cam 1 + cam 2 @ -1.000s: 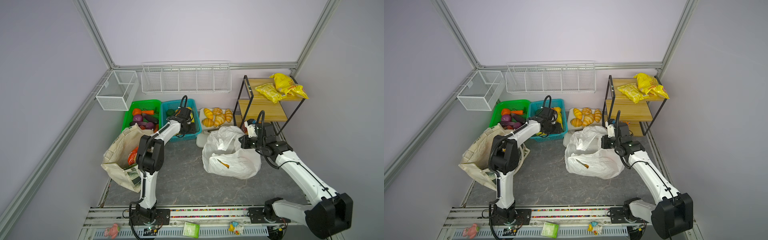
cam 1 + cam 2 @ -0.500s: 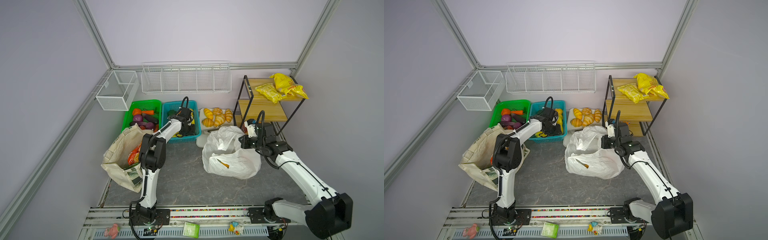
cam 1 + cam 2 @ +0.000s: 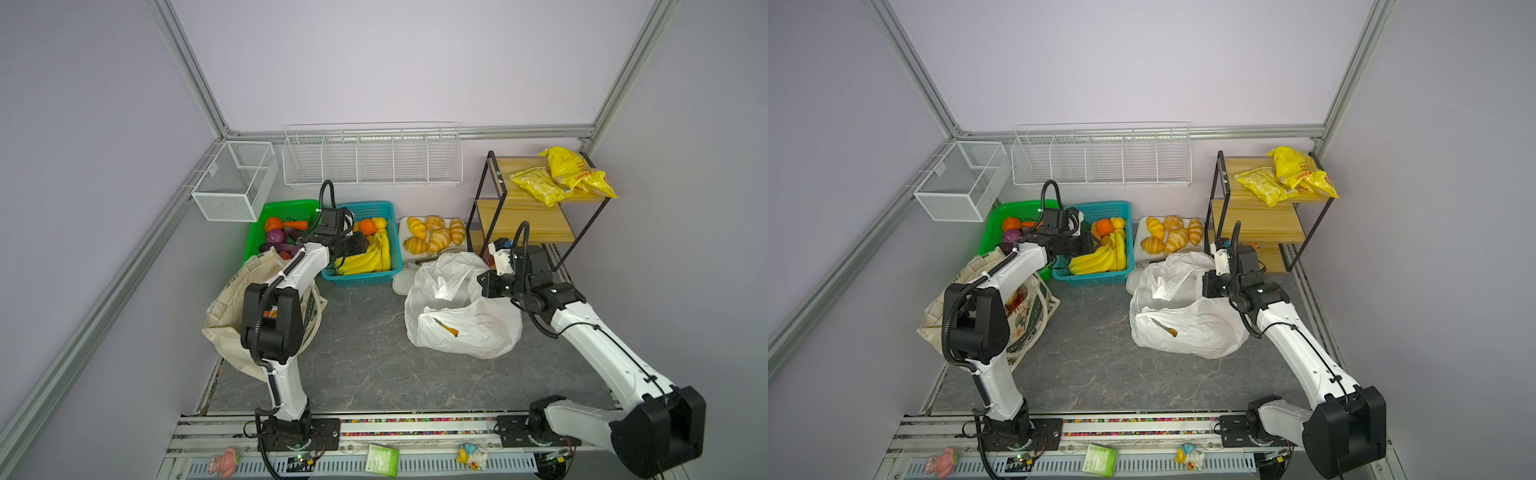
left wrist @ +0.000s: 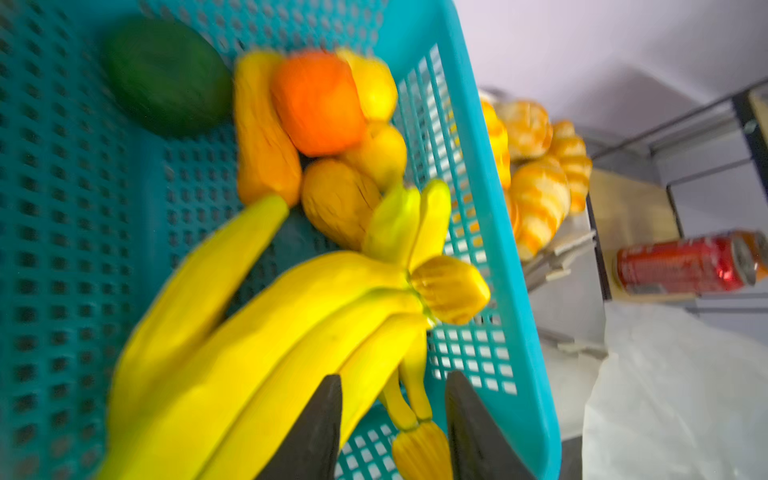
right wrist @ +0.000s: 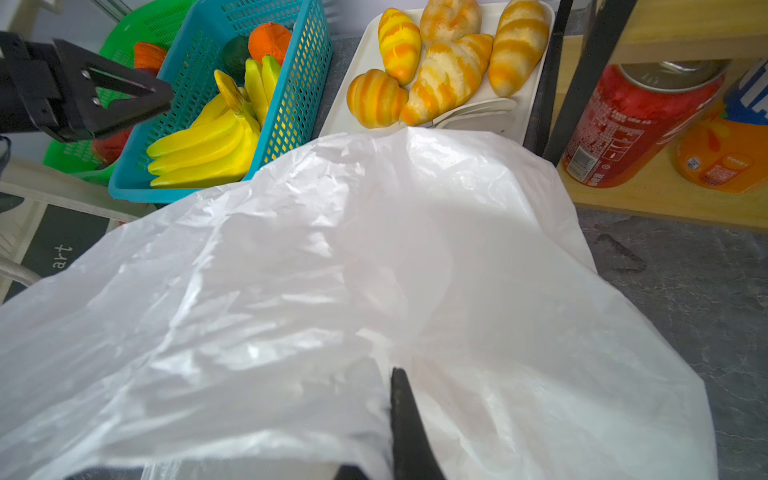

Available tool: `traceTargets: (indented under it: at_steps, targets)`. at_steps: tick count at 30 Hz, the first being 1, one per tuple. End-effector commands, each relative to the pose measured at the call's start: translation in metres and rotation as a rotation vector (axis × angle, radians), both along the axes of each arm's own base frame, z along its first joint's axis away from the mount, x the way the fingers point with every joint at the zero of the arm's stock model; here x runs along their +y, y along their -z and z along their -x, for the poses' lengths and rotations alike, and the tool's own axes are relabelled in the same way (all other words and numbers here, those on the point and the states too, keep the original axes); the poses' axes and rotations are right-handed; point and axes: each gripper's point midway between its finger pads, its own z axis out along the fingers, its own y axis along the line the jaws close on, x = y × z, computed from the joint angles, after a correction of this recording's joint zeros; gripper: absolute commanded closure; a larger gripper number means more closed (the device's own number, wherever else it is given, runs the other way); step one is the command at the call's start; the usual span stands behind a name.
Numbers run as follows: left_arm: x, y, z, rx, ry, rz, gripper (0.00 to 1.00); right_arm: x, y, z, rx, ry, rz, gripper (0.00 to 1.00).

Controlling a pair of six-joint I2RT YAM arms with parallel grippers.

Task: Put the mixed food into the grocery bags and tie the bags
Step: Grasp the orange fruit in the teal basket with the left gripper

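The step in hand looks like fetching fruit. The left gripper (image 4: pixel 392 376) hangs over the teal basket (image 3: pixel 361 283), jaws partly spread and gripping nothing that shows. The right gripper (image 3: pixel 483 286) is pressed together on the rim of the plastic carrier bag (image 3: pixel 461 332), holding its mouth up. The toy fruits lie in the basket, an orange (image 3: pixel 367 226) at the far end and the banana bunch (image 3: pixel 360 262) nearer. The bunch's long axis runs diagonally, crown toward the far right and tips toward the near left corner. Next the left jaws likely need to descend across that axis, close, and carry fruit to a bag.
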Motion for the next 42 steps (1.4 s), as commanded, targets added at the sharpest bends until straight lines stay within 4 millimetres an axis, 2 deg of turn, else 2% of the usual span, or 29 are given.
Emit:
traceTargets:
  at_steps: [1,5,15,24,29,37,42]
  targets:
    - [0.016,0.004,-0.022,-0.065,-0.080,-0.107,0.55,0.000,0.006,-0.001,-0.002,-0.011,0.008,0.94]
    - [0.015,0.019,-0.041,-0.074,-0.112,-0.100,0.51,0.000,0.007,-0.001,-0.002,-0.012,0.008,0.94]
    - [-0.011,0.039,-0.093,-0.131,-0.201,0.161,0.35,0.002,0.007,-0.001,-0.001,-0.018,0.005,0.94]
    - [-0.018,0.070,-0.131,-0.109,-0.223,0.133,0.31,0.003,0.008,-0.001,0.006,-0.024,0.005,0.94]
    - [-0.019,0.075,-0.147,-0.121,-0.230,0.116,0.27,0.004,0.009,-0.001,0.009,-0.030,0.000,0.94]
    - [-0.024,0.088,-0.160,-0.089,-0.221,0.092,0.28,0.006,0.011,0.000,0.017,-0.037,-0.007,0.94]
    - [-0.026,0.091,-0.160,-0.075,-0.211,0.090,0.39,0.007,0.012,-0.001,0.020,-0.040,-0.010,0.94]
